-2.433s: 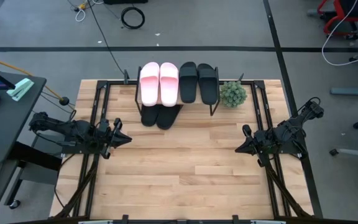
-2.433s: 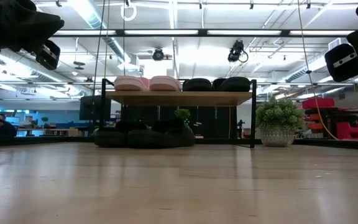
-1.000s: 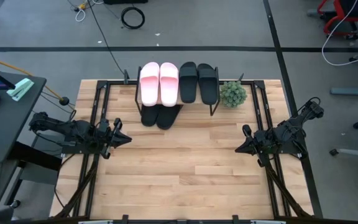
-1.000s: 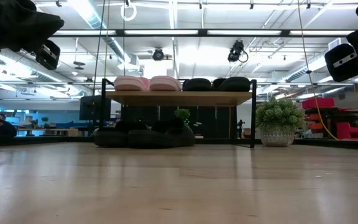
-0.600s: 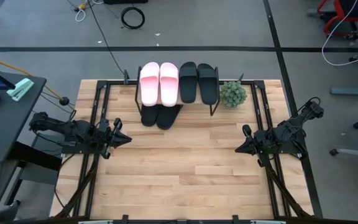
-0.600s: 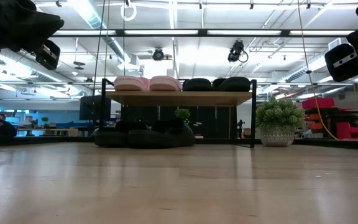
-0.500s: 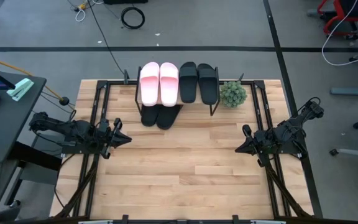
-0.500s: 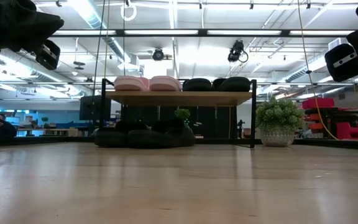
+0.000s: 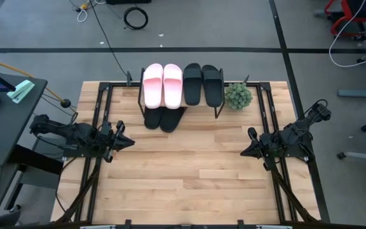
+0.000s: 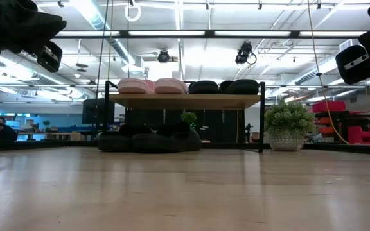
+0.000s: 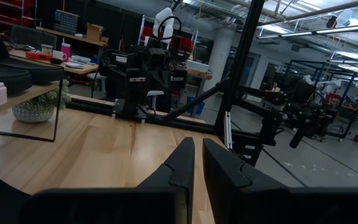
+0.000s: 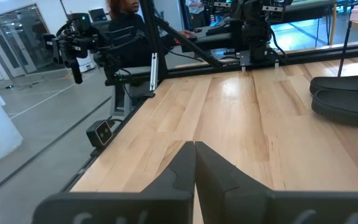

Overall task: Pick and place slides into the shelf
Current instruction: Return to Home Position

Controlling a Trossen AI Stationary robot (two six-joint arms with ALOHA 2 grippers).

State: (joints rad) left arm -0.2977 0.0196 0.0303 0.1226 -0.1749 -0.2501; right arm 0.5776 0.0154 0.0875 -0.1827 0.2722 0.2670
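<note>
Both pincers carry nothing. We read the left gripper [image 9: 124, 141] as closed: in its wrist view the dark fingers [image 11: 182, 165] stand with only a thin slit between them. The right gripper [image 9: 245, 151] is closed as well, its fingers [image 12: 179, 165] meeting tip to tip. Each hangs well apart from the shelf, out from its front side, the left gripper beyond the shelf's left end and the right gripper beyond its right end.

The small low shelf with a light wooden top board on thin black metal legs [image 10: 185, 101] carries four slides side by side. The two pale pink wide-strap slides [image 9: 162, 84] sit toward its left end, and the two plain black slides on the board [image 9: 203, 84] sit toward its right end. The two black slides under the shelf [image 9: 164, 118] lie on the table below the pink pair, their near ends protruding past the shelf's front edge.

A small green potted plant [image 9: 237, 96] stands just beside the shelf's right end. The large slatted wooden table [image 9: 189, 172] bears everything.

We judge placement complete, with all six slides at the shelf. The step in hand is parking the arms. The next move calls for no grasp; we would only confirm both arms are settled clear of the shelf.
</note>
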